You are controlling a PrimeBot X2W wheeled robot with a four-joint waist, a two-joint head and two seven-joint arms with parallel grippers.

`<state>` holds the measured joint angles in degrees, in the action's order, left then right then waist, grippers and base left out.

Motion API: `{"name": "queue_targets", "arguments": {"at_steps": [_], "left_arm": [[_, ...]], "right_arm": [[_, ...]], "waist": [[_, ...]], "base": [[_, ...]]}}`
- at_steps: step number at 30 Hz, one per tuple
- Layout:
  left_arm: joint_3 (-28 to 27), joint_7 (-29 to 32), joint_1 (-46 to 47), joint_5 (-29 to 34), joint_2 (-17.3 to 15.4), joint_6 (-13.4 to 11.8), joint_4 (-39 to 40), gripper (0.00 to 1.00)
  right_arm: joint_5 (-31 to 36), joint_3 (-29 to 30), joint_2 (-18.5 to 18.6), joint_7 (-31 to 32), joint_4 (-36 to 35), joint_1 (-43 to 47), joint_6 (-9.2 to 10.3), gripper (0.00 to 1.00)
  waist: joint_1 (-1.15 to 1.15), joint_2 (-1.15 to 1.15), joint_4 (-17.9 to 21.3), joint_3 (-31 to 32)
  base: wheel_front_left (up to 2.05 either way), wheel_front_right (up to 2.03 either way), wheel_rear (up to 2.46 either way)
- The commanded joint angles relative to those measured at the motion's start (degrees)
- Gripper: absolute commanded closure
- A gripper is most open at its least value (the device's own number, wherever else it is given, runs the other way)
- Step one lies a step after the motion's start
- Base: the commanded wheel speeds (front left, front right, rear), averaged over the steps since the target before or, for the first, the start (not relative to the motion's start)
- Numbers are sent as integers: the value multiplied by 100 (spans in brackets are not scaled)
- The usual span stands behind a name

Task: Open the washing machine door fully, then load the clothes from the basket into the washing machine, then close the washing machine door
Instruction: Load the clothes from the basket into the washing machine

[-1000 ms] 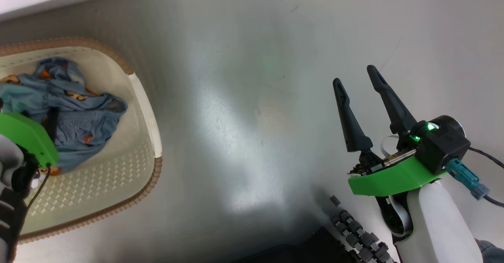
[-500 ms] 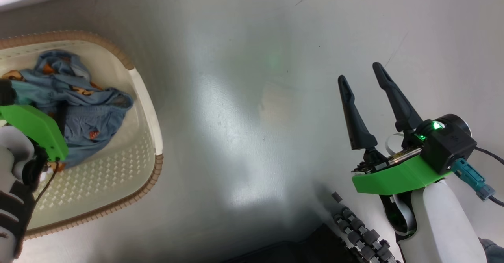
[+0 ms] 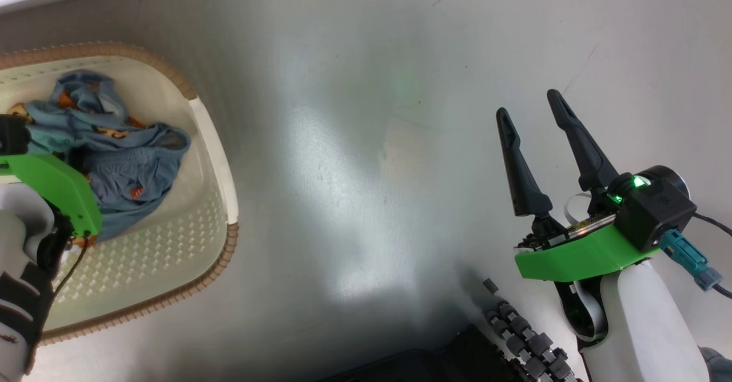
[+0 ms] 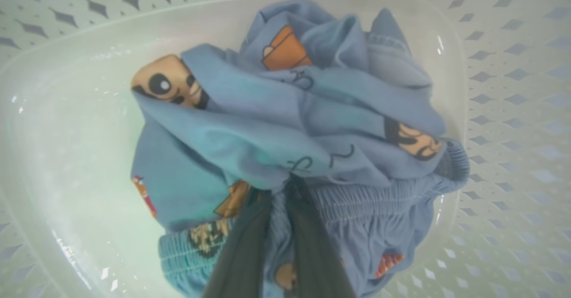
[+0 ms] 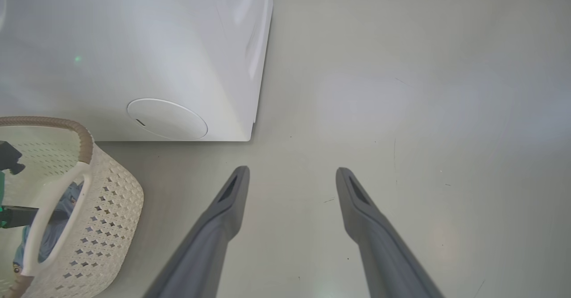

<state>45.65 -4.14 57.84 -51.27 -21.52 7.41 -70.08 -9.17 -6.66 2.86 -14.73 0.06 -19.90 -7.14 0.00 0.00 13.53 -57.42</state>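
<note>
Down inside the basket (image 3: 213, 142), away from its rim, the left fingers (image 4: 308, 244) pinch the blue clothes (image 3: 126, 170). Over bare floor (image 3: 354, 170), the right fingers (image 3: 579, 144) stand wide, clear of the washing machine (image 5: 134, 43) corner.

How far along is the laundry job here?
Door: cannot tell. In hand: left tool pinches the clothes, which lie in the basket. To do: lift them into the washer, close its door. Right tool open, idle.
</note>
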Motion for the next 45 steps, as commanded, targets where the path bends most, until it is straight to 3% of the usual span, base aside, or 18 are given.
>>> {"name": "queue_targets", "arguments": {"at_steps": [1,6,14,32,36,45], "left_arm": [[-57,-81,-44,3,-180,8,-53,100],[-72,-162,-75,-100,-163,8,-91,100],[-38,-444,-657,-468,-22,8,233,100],[-175,-1066,-2034,-1167,70,8,993,100],[-469,-1082,-2217,-1029,75,-6,1223,100],[-1635,-1085,-3208,47,311,-449,2585,100]], "right_arm": [[15,-88,2,-27,-75,259,-35,0],[-59,-116,2,-27,-15,163,-35,0],[-112,-97,2,-27,180,107,-35,0],[-68,183,2,-27,708,685,-35,0],[-40,264,2,-27,803,845,-35,0],[9,379,2,-27,1054,1182,-35,0]], "waist": [[0,0,-1,3],[0,0,-17,52],[0,0,-217,626],[0,0,-793,2503],[0,0,-896,2890],[0,0,-1222,3769]], "base": [[0,0,0],[0,0,0],[0,0,0],[0,0,0],[0,0,0],[0,0,0]]}}
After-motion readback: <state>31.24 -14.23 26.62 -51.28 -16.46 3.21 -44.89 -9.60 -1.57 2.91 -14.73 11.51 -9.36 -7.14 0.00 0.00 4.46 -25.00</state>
